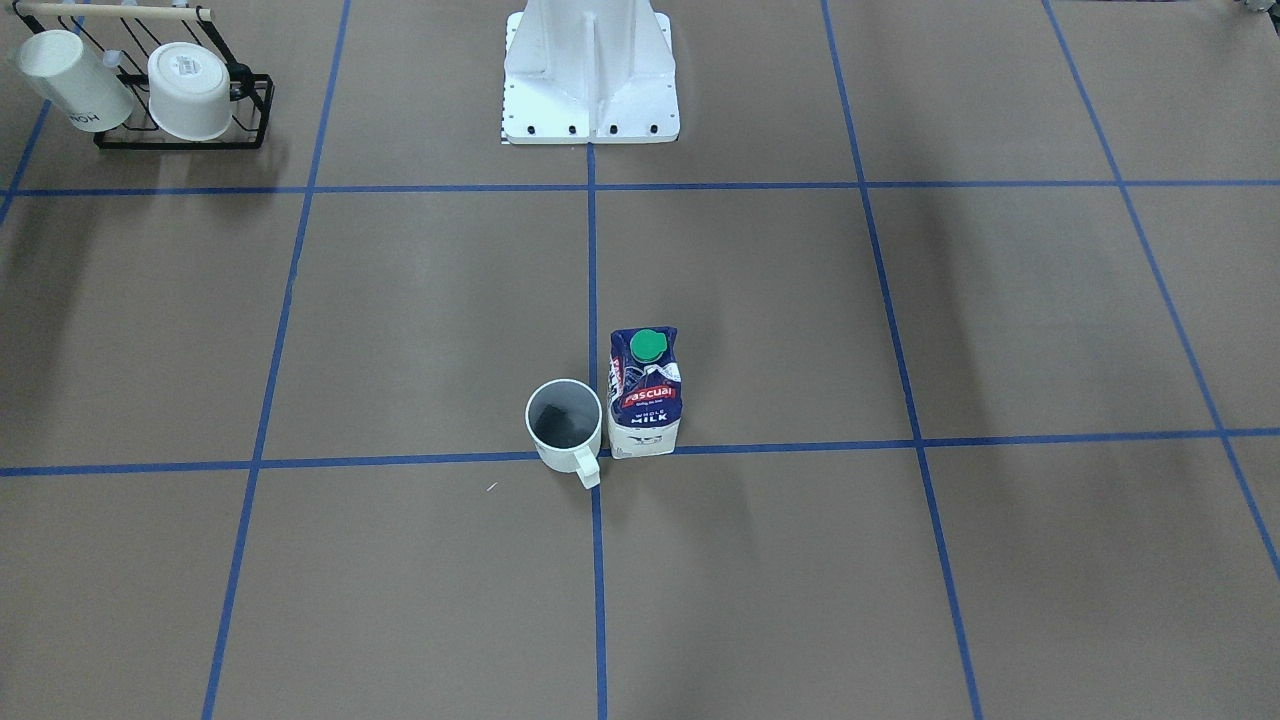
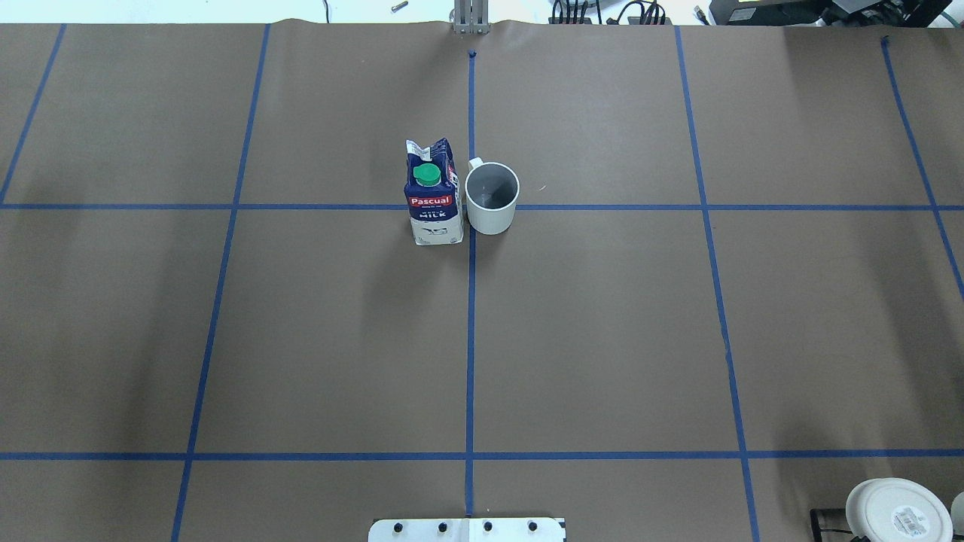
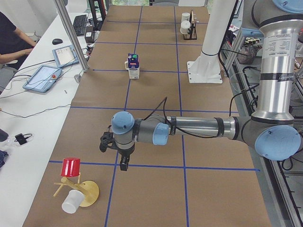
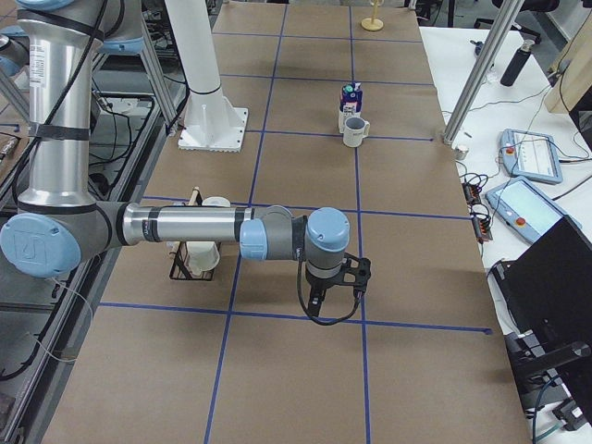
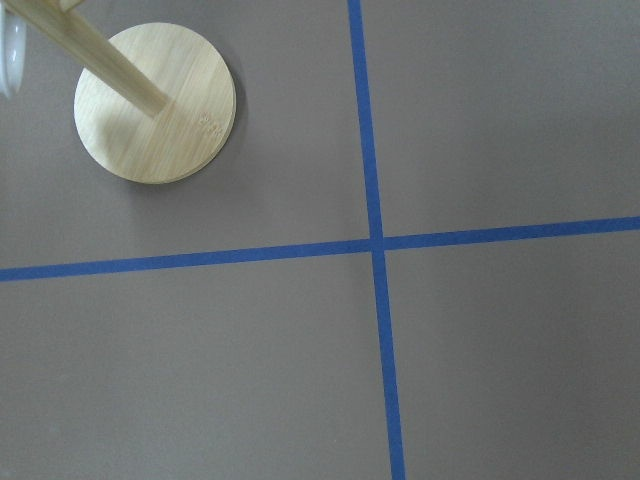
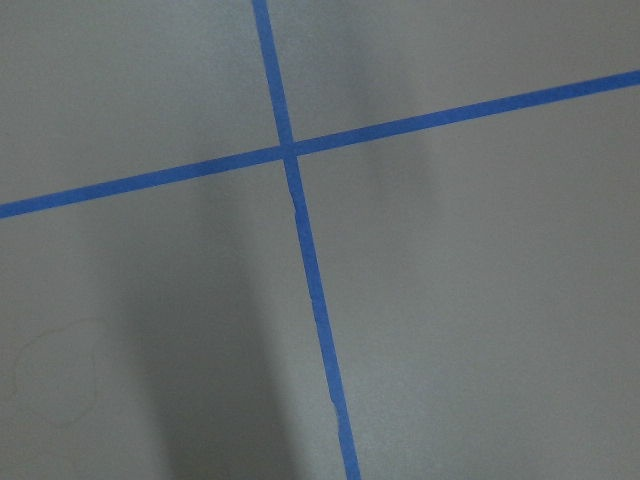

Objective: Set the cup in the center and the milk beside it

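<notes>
The cup (image 1: 565, 425), a small white mug with a dark grey inside, stands upright at the table's central tape crossing, its handle toward the operators' side. The milk (image 1: 646, 395), a white and dark-blue carton with a green cap, stands upright right beside it. Both also show in the overhead view, the cup (image 2: 492, 197) right of the milk (image 2: 433, 196). My left gripper (image 3: 113, 156) hovers over the table far from them, near its left end. My right gripper (image 4: 335, 289) hovers near the right end. Neither holds anything that I can see. I cannot tell whether they are open or shut.
A black wire rack (image 1: 185, 110) with white cups stands near the robot's right side. A wooden mug tree (image 3: 78, 189) with a red cup stands near the left end; its round base (image 5: 155, 103) shows under the left wrist. The robot's base (image 1: 590, 75) sits at the table's edge.
</notes>
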{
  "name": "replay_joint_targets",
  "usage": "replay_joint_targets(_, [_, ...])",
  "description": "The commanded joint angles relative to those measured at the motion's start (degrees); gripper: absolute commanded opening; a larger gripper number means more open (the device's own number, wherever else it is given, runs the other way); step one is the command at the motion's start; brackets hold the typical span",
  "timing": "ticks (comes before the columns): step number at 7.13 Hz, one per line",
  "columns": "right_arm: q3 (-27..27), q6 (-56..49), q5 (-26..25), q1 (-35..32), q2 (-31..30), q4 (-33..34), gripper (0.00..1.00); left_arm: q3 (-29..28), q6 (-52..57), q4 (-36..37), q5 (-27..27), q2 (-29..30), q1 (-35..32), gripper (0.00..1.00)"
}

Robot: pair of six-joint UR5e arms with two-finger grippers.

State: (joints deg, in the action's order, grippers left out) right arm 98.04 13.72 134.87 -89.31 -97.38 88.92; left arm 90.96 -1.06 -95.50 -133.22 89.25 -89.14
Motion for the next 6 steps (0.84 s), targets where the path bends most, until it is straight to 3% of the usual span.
replay_joint_targets(1, [0.0,-1.6,0.3,-0.9,-0.7,-0.2,1.0,-0.3,0.5,1.2,-0.2,0.0,-0.2,0.99])
replay_joint_targets(6, [-0.2,-1.5,-0.2,-0.9,-0.5,-0.2,1.0,-0.4,0.0,1.1,-0.2,0.0,-0.1,0.99])
